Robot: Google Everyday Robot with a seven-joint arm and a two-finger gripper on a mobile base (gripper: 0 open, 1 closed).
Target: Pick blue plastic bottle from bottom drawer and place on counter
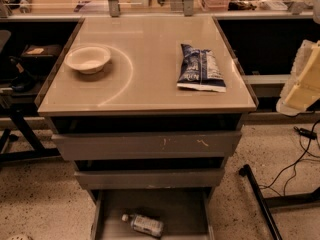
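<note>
Small clear bluish plastic bottle (145,224) lies flat in shallow grey bottom drawer (180,209), lower centre; may roll when cream claw (302,81), right edge, open-or-closed can't tell, reaches in.

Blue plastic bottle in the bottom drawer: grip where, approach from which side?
Probably the labelled mid-body of the blue plastic bottle, from above, jaws across its width. It lies on its side on the bottom drawer floor, cap pointing left, with bare floor around it. The gripper hangs at the right edge of the view, beside the counter, far from the bottle.
</note>
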